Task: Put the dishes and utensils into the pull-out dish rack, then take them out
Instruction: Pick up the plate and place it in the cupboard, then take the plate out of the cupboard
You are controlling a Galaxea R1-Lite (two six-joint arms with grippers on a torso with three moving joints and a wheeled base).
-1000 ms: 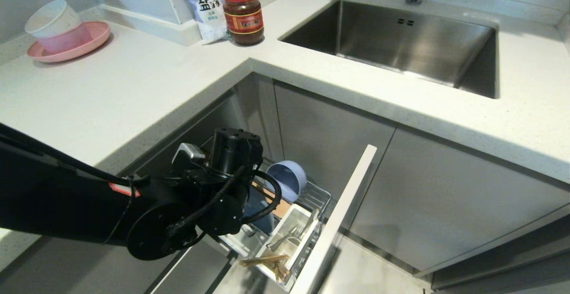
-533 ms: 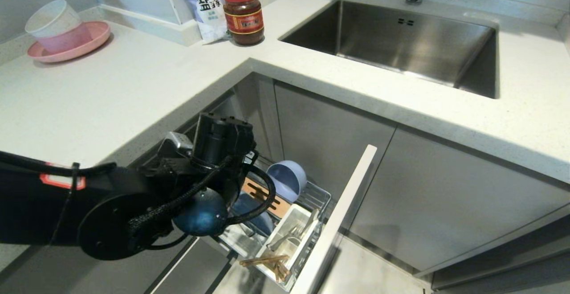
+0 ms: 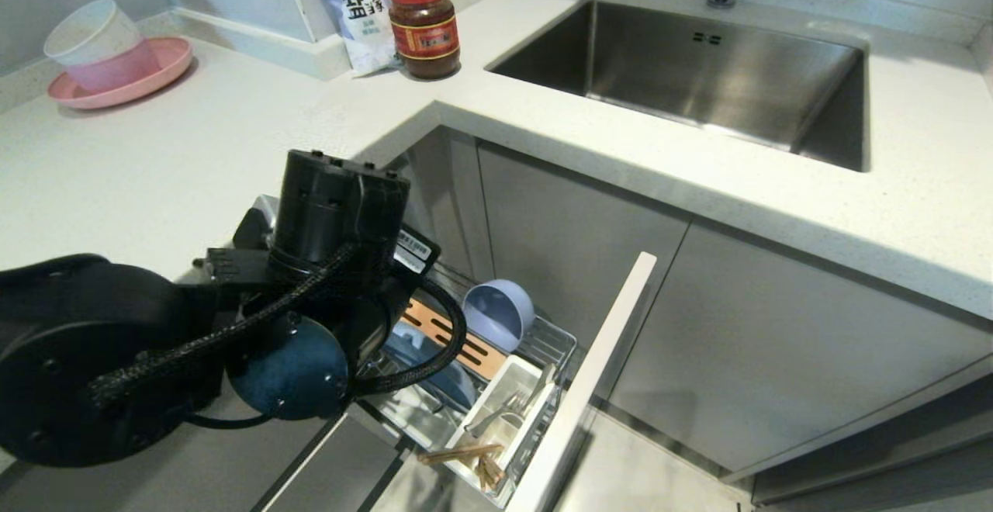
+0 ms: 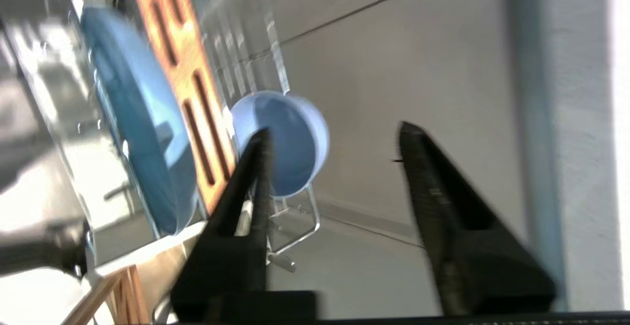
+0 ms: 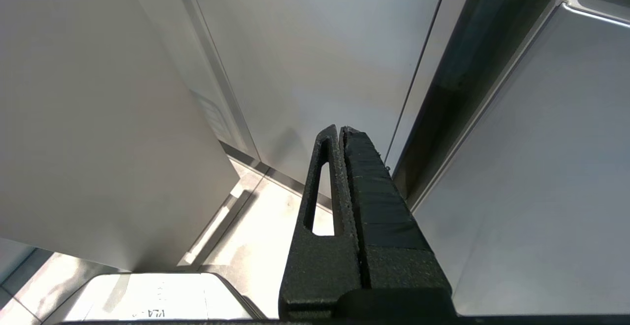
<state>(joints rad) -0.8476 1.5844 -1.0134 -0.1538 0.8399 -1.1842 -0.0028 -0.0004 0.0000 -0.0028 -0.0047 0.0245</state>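
We've got the left gripper partly open & empty near the bowl; prob light, stiff, slick plastic, so pinch the rim imo.

The white bench bends round a corner. On it, far to the left, sits a pink plate with cups stacked on it. At the back stand a salt bag and a brown jar with a red lid, side by side. A steel sink is set into the bench.
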